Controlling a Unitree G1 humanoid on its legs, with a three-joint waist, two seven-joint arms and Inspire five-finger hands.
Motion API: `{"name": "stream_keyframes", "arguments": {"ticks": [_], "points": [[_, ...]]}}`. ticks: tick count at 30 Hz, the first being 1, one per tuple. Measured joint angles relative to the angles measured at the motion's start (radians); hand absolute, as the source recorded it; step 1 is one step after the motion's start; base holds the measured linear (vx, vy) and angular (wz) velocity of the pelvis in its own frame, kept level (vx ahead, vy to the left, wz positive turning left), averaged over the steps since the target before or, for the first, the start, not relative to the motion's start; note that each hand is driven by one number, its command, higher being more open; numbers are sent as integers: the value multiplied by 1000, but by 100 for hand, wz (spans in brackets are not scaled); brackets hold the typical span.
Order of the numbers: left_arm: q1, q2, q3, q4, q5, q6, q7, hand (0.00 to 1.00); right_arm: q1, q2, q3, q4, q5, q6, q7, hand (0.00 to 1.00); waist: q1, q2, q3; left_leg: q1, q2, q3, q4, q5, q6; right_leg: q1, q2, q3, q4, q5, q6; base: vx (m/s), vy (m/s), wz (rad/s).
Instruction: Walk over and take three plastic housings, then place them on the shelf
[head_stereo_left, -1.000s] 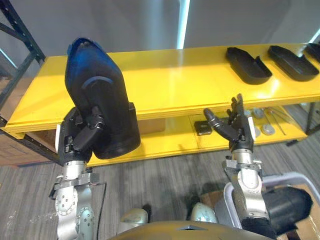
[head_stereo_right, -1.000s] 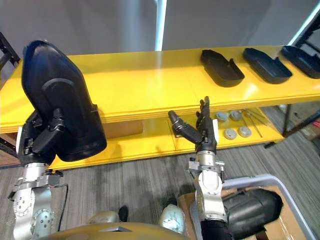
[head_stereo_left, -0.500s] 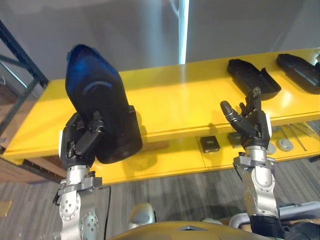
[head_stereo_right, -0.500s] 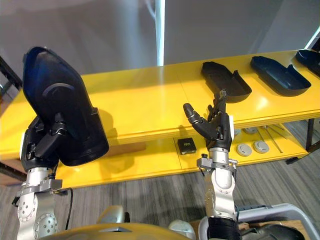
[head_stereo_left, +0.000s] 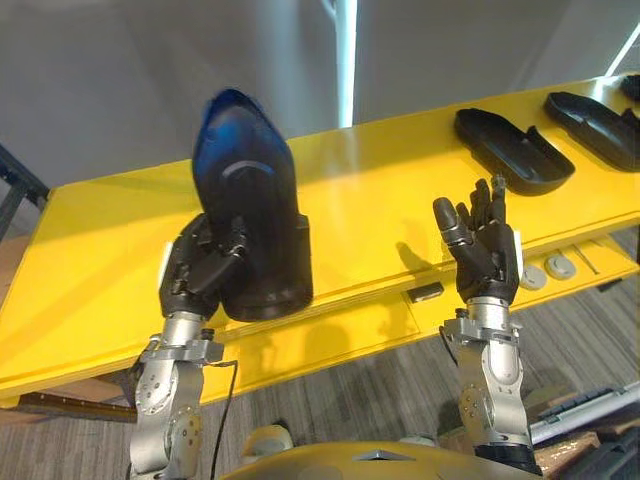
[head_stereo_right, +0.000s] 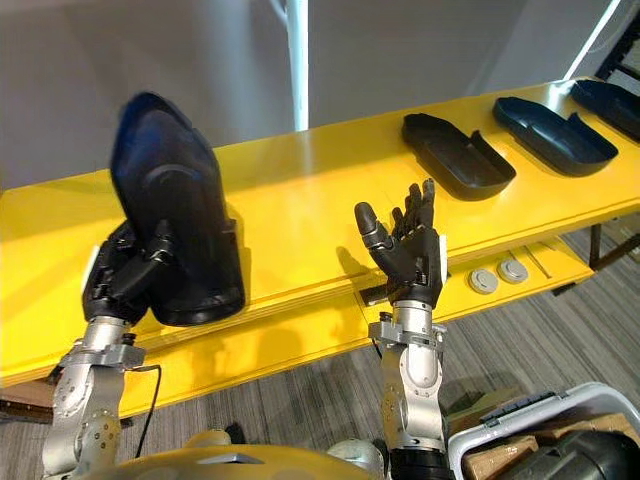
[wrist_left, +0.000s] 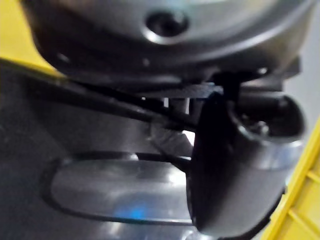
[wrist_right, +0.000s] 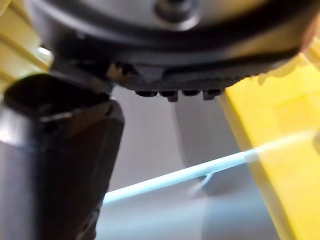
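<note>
Yellow top shelf board (head_stereo_left: 380, 180) runs across in front of a grey wall. Left hand (head_stereo_left: 205, 270): fingers and thumb curled round the lower end of a large dark glossy plastic housing (head_stereo_left: 250, 215), held upright with the rounded end up, over the board's left-centre near the front edge. Its base is clear of the board. Right hand (head_stereo_left: 485, 255): raised in front of the shelf edge, fingers straight and spread, nothing in it. Flat black housing (head_stereo_left: 512, 150) lies on the board to the right, second flat housing (head_stereo_left: 595, 115) beside it, third flat housing (head_stereo_right: 615, 100) at the far right. Lower yellow shelf (head_stereo_left: 330, 345) carries round metal discs (head_stereo_right: 483, 281).
</note>
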Motion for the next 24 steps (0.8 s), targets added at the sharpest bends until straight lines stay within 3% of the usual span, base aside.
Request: {"name": "stream_keyframes", "arguments": {"ticks": [2,5,8,10,11,16,21,24], "points": [[-35,1,-23,2,0,15,1,0,6,-7,3,0,-3,0,-3,100,-15,0,0,23,1,14,-28,9,-3,0,4,8,0,2,-3,-19,-5,-19],[-209,30,-49,100,-60,20,65,0,24,-10,18,0,-38,4,-8,100,-19,-2,-7,78,15,63,-89,28,-15,-7,28,47,-2,14,-19,-54,-1,-42],[-394,65,-39,265,-120,37,204,0,33,-24,67,-12,-44,30,12,100,-60,-13,-23,116,16,117,-155,58,-23,-25,42,82,-23,13,-21,-70,-17,-48],[-421,68,-31,305,-121,38,269,0,48,-37,72,-33,-42,46,15,100,-85,-10,-27,134,18,147,-194,79,-27,-41,54,96,-36,13,-20,-27,-70,-63],[-495,110,38,490,-82,97,404,0,93,-49,65,-42,-75,63,19,100,-123,-7,-29,163,63,196,-201,97,-50,-53,104,136,-35,16,-31,3,-110,-69],[-541,141,88,521,-84,115,430,0,119,-75,111,-50,-80,65,53,100,-128,-3,-29,165,67,203,-200,99,-52,-53,109,139,-36,15,-33,3,-18,-10],[-687,179,114,788,-165,161,488,0,121,-83,200,-50,-80,68,59,100,-130,10,-37,163,67,210,-201,100,-52,-61,110,148,-36,18,-36,-4,1,-3],[-702,179,120,800,-170,166,510,0,121,-83,218,-50,-80,88,58,100,-134,12,-38,157,67,214,-200,104,-51,-70,111,153,-36,21,-37,0,1,-4]]}}
